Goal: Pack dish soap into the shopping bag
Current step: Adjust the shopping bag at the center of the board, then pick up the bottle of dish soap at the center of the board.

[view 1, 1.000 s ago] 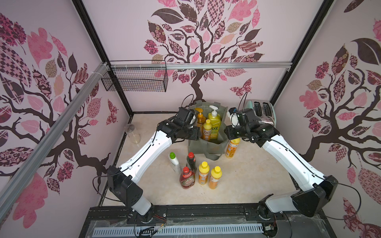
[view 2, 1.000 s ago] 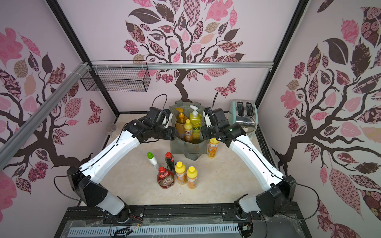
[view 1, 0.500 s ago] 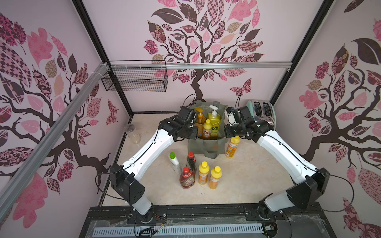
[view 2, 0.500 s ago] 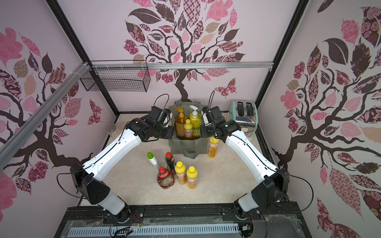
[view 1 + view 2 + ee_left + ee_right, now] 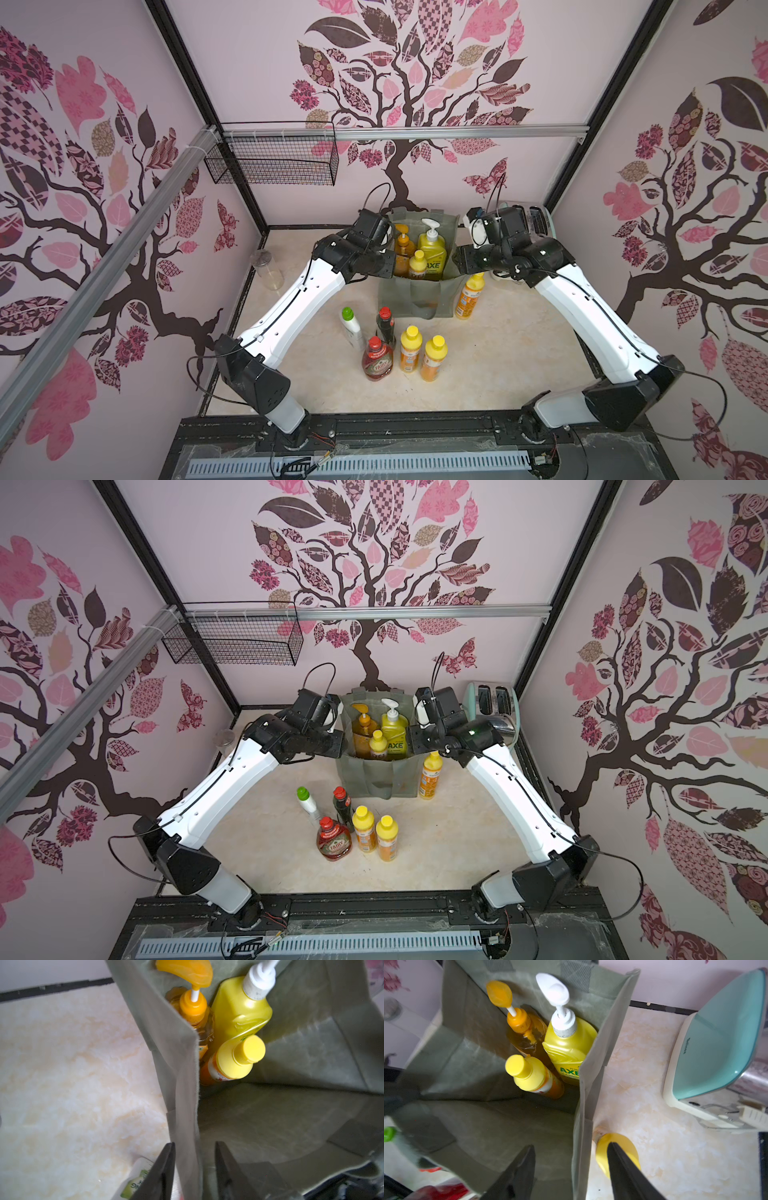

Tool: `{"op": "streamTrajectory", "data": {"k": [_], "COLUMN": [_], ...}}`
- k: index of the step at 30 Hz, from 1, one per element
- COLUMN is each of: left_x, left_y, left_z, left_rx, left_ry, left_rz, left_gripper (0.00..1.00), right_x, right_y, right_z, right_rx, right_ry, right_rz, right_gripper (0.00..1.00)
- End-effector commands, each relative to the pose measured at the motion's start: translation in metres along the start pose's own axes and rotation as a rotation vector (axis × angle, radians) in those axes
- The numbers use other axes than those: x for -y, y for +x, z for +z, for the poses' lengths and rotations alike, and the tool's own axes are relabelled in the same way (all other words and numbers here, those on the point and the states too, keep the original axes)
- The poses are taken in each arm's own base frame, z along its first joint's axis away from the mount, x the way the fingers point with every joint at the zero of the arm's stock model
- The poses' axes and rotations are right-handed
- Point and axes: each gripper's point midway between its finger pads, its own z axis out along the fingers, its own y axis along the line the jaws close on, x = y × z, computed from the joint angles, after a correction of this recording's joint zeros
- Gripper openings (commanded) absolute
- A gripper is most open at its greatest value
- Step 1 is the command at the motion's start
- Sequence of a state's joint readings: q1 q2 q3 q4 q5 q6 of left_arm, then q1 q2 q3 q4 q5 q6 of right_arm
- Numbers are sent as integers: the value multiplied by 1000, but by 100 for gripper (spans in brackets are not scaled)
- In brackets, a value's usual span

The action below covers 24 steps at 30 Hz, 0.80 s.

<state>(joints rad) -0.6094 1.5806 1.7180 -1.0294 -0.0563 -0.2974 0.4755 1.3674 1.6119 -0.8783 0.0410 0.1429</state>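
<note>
The grey-green shopping bag [image 5: 415, 297] [image 5: 374, 775] stands open at the back. Inside it are an orange pump bottle [image 5: 193, 1009], a yellow AXE pump bottle [image 5: 569, 1047] and a small orange yellow-capped bottle [image 5: 532, 1076]. My left gripper [image 5: 194, 1145] is open, its jaws astride the bag's left wall [image 5: 185, 1084]. My right gripper [image 5: 571, 1147] is open astride the right wall [image 5: 581, 1115]. Another small orange bottle [image 5: 467, 297] stands just outside that wall. In front stand the white green-capped bottle [image 5: 351, 328], the dark red-capped one [image 5: 384, 326], red Fairy [image 5: 378, 361] and two small orange ones [image 5: 409, 349] [image 5: 434, 359].
A pale teal toaster [image 5: 494, 700] sits at the back right, close behind my right wrist. A clear glass jar [image 5: 268, 270] stands by the left wall. A black wire basket [image 5: 274, 162] hangs high on the back wall.
Both grippers closed on the bag's side walls and have opened again. The bag's mouth stands squarer than a second ago. The bottles in the bag have shifted a little; the others have not moved.
</note>
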Motion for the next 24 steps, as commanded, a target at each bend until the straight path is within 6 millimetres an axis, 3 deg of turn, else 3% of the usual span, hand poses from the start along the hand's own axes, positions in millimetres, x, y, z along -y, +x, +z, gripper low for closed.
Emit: {"op": "streamTrajectory", "data": {"k": [1,4,7,11,16,19,24], "left_x": [2,-3,-5,-8,-19,-25,-31], "left_y": [6,15,16,17,29,41,59], "left_z": [-13,-22,-41,-77,-112,-122,-121], "left_rx": [37,59,110,209,298,319,307], "left_ry": [29,26,40,72,77,77,70], "left_rz": [-15,-28,-46,-74,-103,-114,-122], "left_gripper": [54,63,68,74,77,77,77], "right_x": [1,11,23,38,40,42,56], "right_y": [-14,-6,12,38,58,61,56], "right_z": [-39,-53,-52,-35,-4,10,21], "right_rx": [117,138,122,77,16,-4,1], "right_ry": [-5,35,88,137,114,115,135], "right_rz": [-11,-23,-23,-4,13,22,53], "right_gripper": [69,69,67,66,70,71,69]}}
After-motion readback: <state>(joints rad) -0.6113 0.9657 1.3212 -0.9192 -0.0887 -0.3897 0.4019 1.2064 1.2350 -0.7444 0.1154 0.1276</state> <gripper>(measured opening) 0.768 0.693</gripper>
